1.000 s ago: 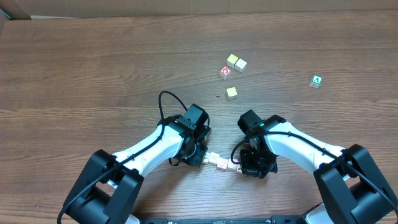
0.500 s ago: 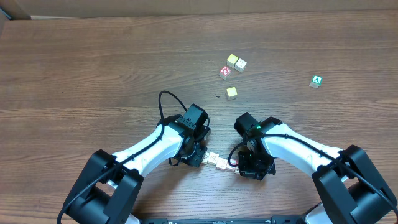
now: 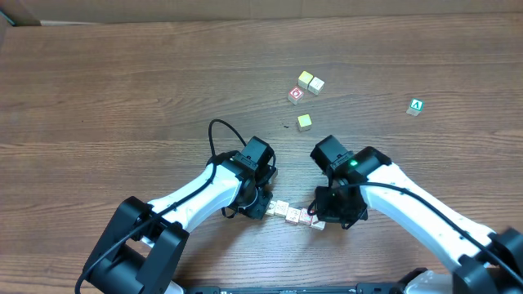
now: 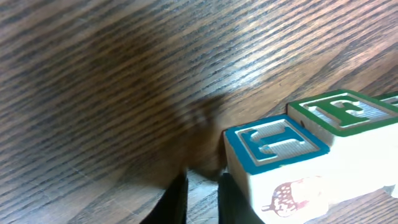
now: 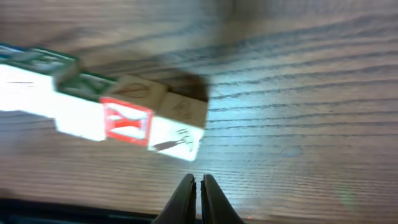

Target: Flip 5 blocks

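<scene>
Wooden blocks (image 3: 292, 214) — square-edged, printed faces.

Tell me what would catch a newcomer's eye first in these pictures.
Near the front of the wooden table, the left gripper and right gripper flank a short row of blocks lying end to end, their faces printed with letters and small pictures. Farther back sits a loose cluster of small cubes, and a green A cube lies alone off to the right.
</scene>
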